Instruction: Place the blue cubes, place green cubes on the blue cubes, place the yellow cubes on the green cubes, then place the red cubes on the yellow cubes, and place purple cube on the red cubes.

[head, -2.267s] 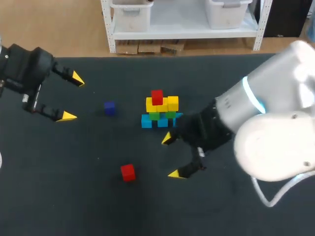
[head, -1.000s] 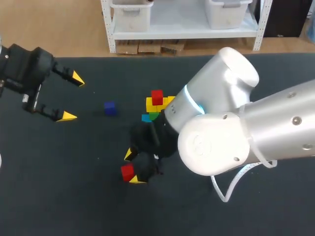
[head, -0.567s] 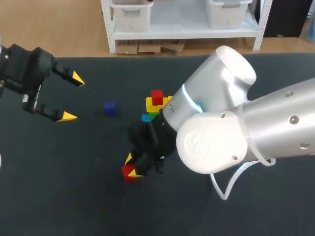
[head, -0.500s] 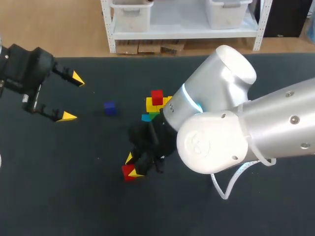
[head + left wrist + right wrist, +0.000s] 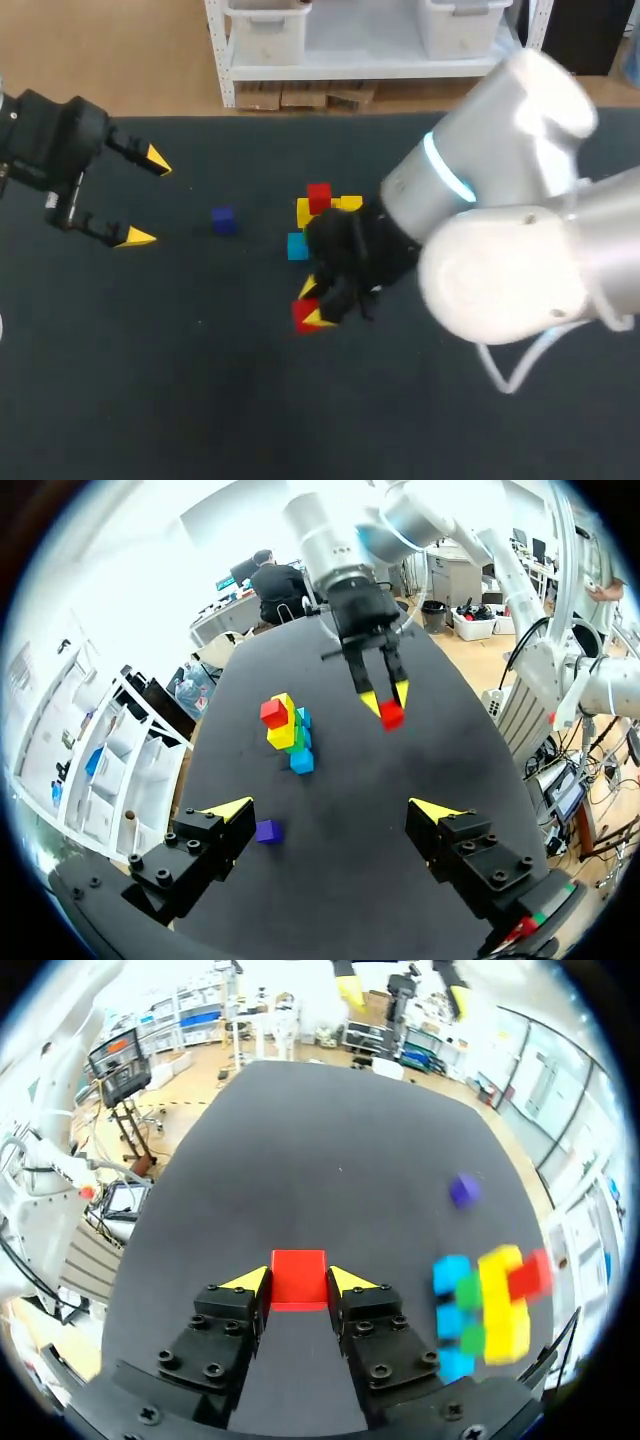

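My right gripper (image 5: 312,305) is shut on a red cube (image 5: 298,1270) and holds it well above the table, in front of the stack. The stack (image 5: 322,222) has blue cubes (image 5: 451,1273) at the bottom, then green, then yellow, with one red cube (image 5: 319,196) on top. My right arm hides part of it in the head view. A purple cube (image 5: 223,221) lies alone to the stack's left. My left gripper (image 5: 146,198) hangs open and empty at the far left, well away from the cubes.
The black tabletop (image 5: 150,380) carries only these cubes. My right arm's bulky grey links (image 5: 500,250) cover the table's right half. The table's back edge (image 5: 300,116) runs behind the stack.
My right gripper shut on the loose red cube, lifted it and carried it right and back toward the stack. The left arm stayed put.
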Tool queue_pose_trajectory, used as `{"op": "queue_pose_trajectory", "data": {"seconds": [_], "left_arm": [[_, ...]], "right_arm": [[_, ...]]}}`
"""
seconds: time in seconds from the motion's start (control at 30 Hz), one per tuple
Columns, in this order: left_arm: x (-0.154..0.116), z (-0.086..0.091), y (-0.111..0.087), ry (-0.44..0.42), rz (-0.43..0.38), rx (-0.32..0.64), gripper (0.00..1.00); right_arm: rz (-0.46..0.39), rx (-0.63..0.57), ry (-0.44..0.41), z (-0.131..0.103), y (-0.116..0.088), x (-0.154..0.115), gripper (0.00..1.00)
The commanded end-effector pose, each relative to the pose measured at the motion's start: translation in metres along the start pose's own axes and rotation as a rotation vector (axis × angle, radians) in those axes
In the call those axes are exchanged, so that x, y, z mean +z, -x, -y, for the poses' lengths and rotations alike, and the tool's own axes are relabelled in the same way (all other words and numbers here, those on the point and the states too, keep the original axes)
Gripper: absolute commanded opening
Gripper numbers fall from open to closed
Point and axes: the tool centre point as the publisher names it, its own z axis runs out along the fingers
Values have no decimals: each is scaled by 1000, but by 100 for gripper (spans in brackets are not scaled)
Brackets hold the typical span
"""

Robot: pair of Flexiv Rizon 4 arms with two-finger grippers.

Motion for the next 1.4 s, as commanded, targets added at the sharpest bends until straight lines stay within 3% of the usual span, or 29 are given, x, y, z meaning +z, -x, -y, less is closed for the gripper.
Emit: {"op": "queue_pose_trajectory", "data": {"seconds": [0.03,0.27,0.57,0.83,1.03,1.4], "left_arm": [[0,1,-1,3,5,3,100],[0,1,-1,3,5,3,100],[0,1,-1,3,5,3,100],[0,1,-1,3,5,3,100],[0,1,-1,3,5,3,100],[0,1,-1,3,5,3,100]], "right_arm": [[-16,19,-101,-12,-16,-63,0],[-18,50,-180,7,-35,-112,0],[-19,30,-215,53,-41,-132,0],[-30,15,-185,95,-40,-115,0],[46,3,-155,120,-32,-94,0],[69,-30,-121,141,-29,-77,0]]}}
